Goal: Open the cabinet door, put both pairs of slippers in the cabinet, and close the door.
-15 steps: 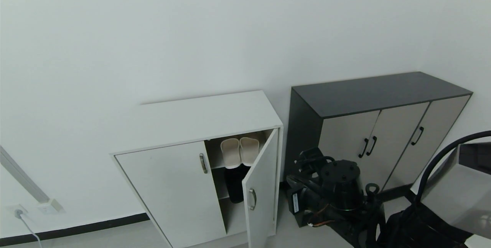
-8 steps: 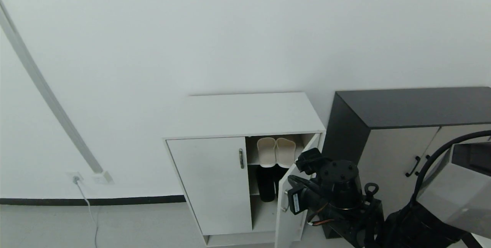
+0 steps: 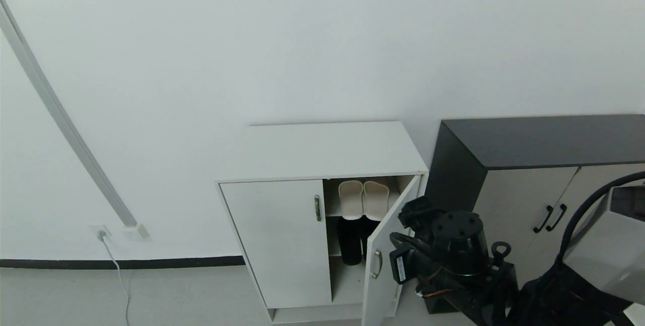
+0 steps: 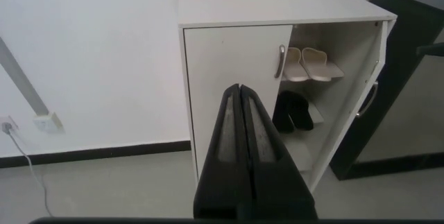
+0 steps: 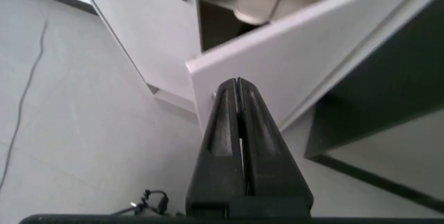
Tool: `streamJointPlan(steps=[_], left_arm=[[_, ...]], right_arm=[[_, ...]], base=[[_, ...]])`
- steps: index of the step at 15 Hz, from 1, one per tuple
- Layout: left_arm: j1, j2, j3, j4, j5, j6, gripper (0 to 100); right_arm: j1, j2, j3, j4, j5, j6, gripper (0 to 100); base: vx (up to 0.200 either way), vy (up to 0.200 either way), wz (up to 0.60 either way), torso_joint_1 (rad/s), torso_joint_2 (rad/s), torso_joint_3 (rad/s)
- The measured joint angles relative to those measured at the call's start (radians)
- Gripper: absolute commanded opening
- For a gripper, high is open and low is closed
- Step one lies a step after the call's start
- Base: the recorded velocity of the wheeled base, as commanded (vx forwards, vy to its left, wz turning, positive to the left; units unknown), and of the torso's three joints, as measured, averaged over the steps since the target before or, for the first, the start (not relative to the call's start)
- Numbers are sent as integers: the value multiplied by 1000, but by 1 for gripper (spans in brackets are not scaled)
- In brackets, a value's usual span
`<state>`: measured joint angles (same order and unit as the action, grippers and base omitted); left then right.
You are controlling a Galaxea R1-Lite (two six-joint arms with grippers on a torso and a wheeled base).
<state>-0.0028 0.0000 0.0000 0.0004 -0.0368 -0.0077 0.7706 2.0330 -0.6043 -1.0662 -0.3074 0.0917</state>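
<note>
The white cabinet (image 3: 327,149) has its left door (image 3: 274,240) closed and its right door (image 3: 388,260) standing partly open. A beige pair of slippers (image 3: 363,199) lies on the upper shelf, and a black pair (image 3: 352,240) stands on the shelf below. My right arm (image 3: 453,245) is just right of the open door. In the right wrist view my right gripper (image 5: 238,89) is shut and empty, its tip close to the door's outer face (image 5: 312,50). My left gripper (image 4: 240,92) is shut and empty, some way back from the closed door (image 4: 229,57). Both pairs (image 4: 312,64) (image 4: 295,109) show past it.
A dark cabinet (image 3: 534,139) with grey doors stands right beside the white one. A wall socket with a cable (image 3: 103,235) and a slanting cable duct (image 3: 60,114) are on the wall to the left. Bare floor (image 3: 151,296) lies before the cabinets.
The head camera has swung, so the whole picture shifted. In the last half second my right arm moved slightly right and lower beside the door. The door stays partly open.
</note>
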Motion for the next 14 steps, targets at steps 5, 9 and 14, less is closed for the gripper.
streamJointPlan(steps=[5,9,14], left_arm=[[0,0,0,1,-2,0,0],[0,0,0,1,-2,0,0],[-1,0,0,0,0,-1,0]], right_arm=[[-1,-87,147,28,-6,3,0],[-1,-104,243,-13,0,10,0],[3,-29,199,-74,18,36,0]], base=[[200,0,0,4,0,0],[50,0,0,-1,2,-1],[0,0,0,0,0,0]])
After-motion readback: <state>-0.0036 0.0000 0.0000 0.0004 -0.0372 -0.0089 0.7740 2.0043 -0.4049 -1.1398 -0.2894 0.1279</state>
